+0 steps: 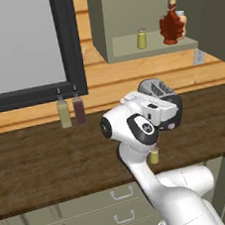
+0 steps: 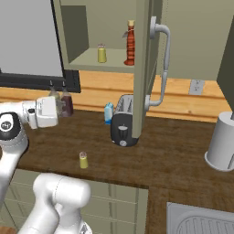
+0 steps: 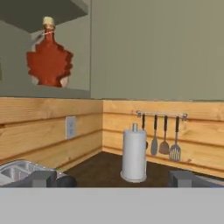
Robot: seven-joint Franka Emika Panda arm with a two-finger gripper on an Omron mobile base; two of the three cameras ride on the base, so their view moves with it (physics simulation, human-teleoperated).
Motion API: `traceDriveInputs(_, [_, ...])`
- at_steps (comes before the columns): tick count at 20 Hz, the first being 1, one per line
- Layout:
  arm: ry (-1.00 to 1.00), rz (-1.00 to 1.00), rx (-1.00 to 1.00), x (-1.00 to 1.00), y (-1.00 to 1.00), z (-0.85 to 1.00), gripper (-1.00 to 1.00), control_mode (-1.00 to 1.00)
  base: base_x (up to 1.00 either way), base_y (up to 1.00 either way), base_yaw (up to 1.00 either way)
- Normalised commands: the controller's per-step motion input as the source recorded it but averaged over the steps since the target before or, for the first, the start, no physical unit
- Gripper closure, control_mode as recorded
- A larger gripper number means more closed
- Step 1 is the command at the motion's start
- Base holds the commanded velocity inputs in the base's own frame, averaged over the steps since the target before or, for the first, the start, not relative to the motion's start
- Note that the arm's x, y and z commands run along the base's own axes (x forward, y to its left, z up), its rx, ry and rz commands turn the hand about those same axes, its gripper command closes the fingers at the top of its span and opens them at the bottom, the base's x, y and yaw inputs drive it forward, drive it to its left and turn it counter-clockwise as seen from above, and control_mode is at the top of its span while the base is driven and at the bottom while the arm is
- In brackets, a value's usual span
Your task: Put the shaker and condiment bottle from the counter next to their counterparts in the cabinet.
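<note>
Your shaker [image 2: 83, 160] stands upright on the counter [image 2: 151, 160], grey cap up, small and yellow-green, well below and behind your hand [image 3: 111, 178]. The hand's fingers stand apart, holding nothing. The red-brown ribbed condiment bottle [image 3: 49, 59] stands upright, stopper up, on the cabinet [image 3: 131, 48] shelf ahead, up-left of the hand.

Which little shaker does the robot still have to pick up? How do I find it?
Look at the long dark wood counter, near its front edge, out in front of the black toaster. The small yellow-green shaker with a grey cap stands there alone. Its twin sits up on the cabinet shelf beside the red-brown bottle.
</note>
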Motion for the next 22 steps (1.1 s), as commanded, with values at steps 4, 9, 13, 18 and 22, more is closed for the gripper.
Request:
traceDriveInputs(4, [0.16, -0.05, 0.32, 0.00, 0.27, -0.93, -1.00, -1.00, 0.00, 0.00, 0.00])
traceDriveInputs(9, [0.06, 0.00, 0.09, 0.00, 0.03, -0.20, -1.00, -1.00, 0.00, 0.00, 0.00])
traceDriveInputs(13, [0.00, 0.00, -0.04, 0.00, 0.00, -0.54, -1.00, -1.00, 0.00, 0.00, 0.00])
traceDriveInputs(18, [0.00, -0.01, -0.41, 0.02, 0.00, -1.00, -1.00, -1.00, 0.00, 0.00, 0.00])
traceDriveInputs(22, [0.00, -0.07, -0.40, 0.18, 0.00, -1.00, -1.00, -1.00, 0.00, 0.00, 0.00])
